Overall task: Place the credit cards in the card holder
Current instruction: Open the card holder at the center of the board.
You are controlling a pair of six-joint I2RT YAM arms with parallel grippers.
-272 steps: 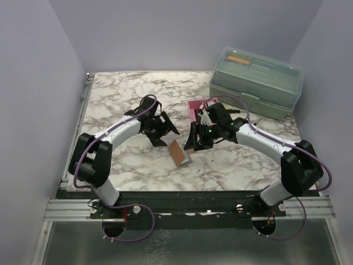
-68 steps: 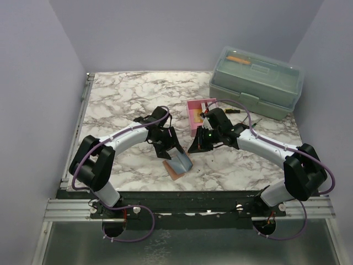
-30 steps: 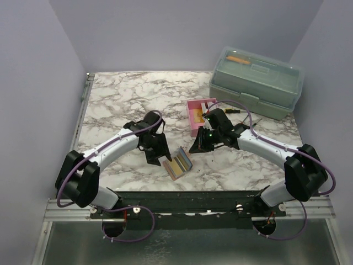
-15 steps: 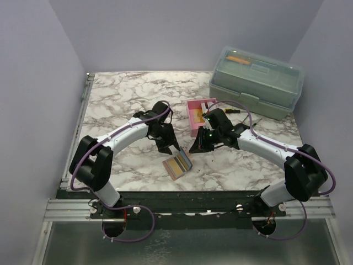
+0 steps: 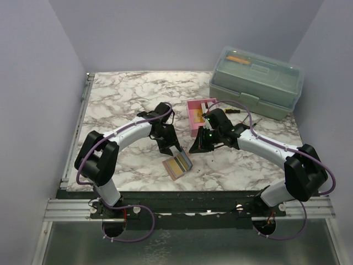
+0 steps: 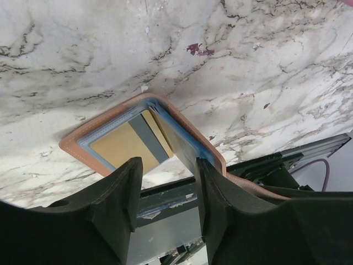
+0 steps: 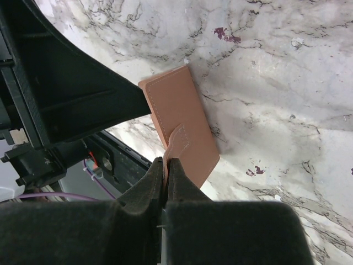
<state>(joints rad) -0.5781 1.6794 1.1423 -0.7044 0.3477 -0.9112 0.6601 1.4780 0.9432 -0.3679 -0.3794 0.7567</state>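
Observation:
The card holder [image 5: 172,167] lies open near the table's front edge, reddish-brown outside [image 7: 179,116]. One half rests flat and the other stands raised. A yellow-orange credit card [image 6: 118,146] with a grey stripe lies in the flat half, with a blue edge showing round it. My right gripper [image 7: 165,165] is shut on the holder's strap [image 7: 181,141] and keeps the raised half up. My left gripper [image 6: 168,185] hangs open just above the holder, and the raised flap [image 6: 185,143] runs along the outer side of its right finger [image 6: 223,193]. Nothing sits between its fingers.
A pink tray [image 5: 192,117] stands just behind the right gripper [image 5: 194,148]. The large grey-green toolbox [image 5: 256,83] fills the back right corner, with a screwdriver [image 5: 231,110] in front of it. The table's front edge and metal rail [image 5: 187,207] run close below the holder.
My left gripper moved toward the table's front edge from beside the holder to just above its raised flap and narrowed a little. The right gripper stayed put, and the holder was opened wider.

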